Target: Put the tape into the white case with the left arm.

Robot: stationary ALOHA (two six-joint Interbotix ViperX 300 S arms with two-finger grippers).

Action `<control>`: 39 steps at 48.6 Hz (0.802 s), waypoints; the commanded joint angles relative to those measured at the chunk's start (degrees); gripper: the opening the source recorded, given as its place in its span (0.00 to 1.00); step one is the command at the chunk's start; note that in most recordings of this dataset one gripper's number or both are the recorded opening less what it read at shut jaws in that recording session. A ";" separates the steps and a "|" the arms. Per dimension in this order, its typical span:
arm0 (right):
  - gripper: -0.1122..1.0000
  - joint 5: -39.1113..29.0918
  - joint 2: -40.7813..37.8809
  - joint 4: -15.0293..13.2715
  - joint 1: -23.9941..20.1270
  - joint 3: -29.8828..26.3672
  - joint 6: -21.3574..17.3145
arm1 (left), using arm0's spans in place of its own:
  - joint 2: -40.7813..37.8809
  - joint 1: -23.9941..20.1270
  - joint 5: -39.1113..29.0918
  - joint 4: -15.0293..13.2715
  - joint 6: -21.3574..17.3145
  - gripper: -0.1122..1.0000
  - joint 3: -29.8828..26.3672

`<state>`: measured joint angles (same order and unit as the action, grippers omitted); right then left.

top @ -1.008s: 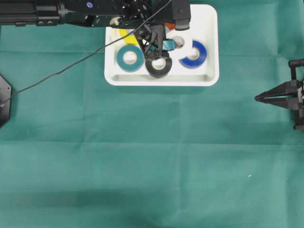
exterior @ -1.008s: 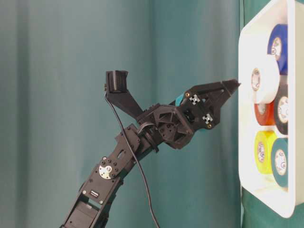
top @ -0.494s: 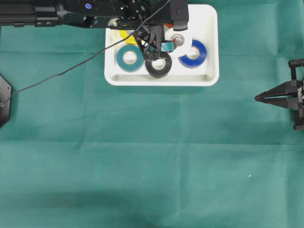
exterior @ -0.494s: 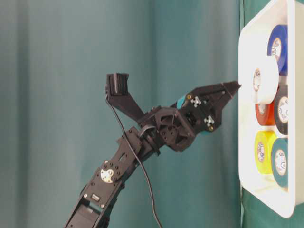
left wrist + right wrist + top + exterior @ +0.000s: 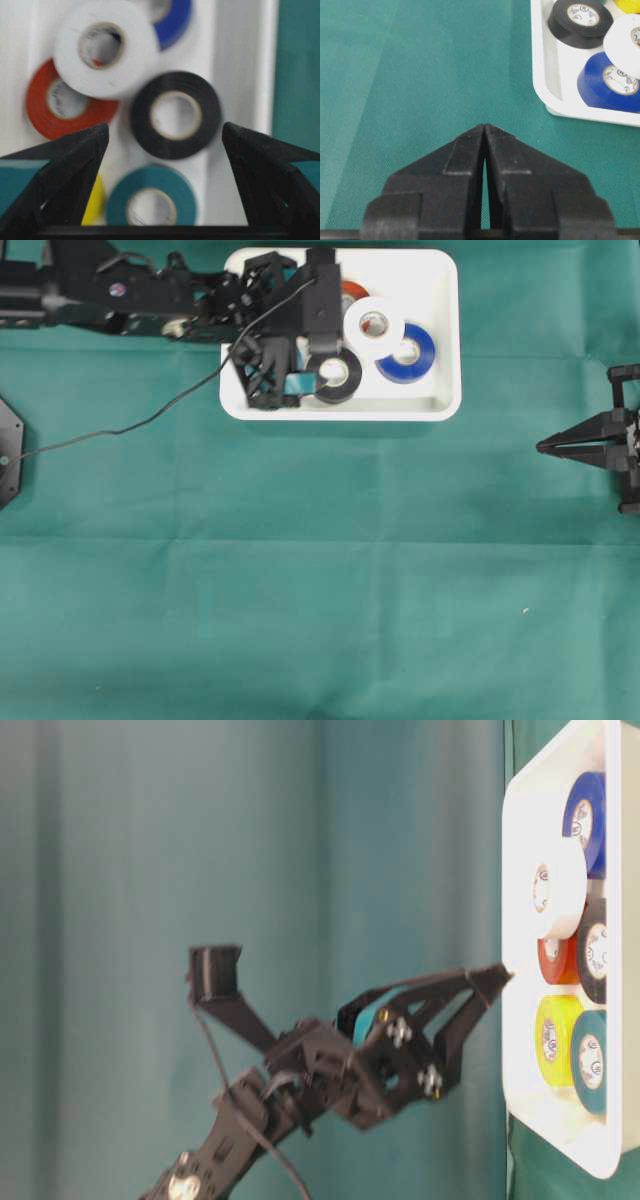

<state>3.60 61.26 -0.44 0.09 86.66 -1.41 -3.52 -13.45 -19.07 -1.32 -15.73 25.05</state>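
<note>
Green cloth lies bare around the white case (image 5: 440, 340) at twelve o'clock, where my left gripper (image 5: 165, 145) hangs spread wide and empty beside the white tape (image 5: 106, 47) resting among the other rolls (image 5: 176, 115), so I judge the placing done.

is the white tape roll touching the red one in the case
Touching. The left wrist view shows the white tape roll lying on top of the red tape roll, covering its upper right part; the overhead view shows the same overlap inside the white case.
</note>
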 commanded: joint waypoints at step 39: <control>0.02 0.62 -0.26 -0.09 0.00 -0.53 -0.09 | 8.61 8.17 0.00 -0.18 0.18 0.98 8.17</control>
<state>3.60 61.35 -0.44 0.09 86.66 -1.41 3.43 -5.36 -19.07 -1.41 -15.64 33.66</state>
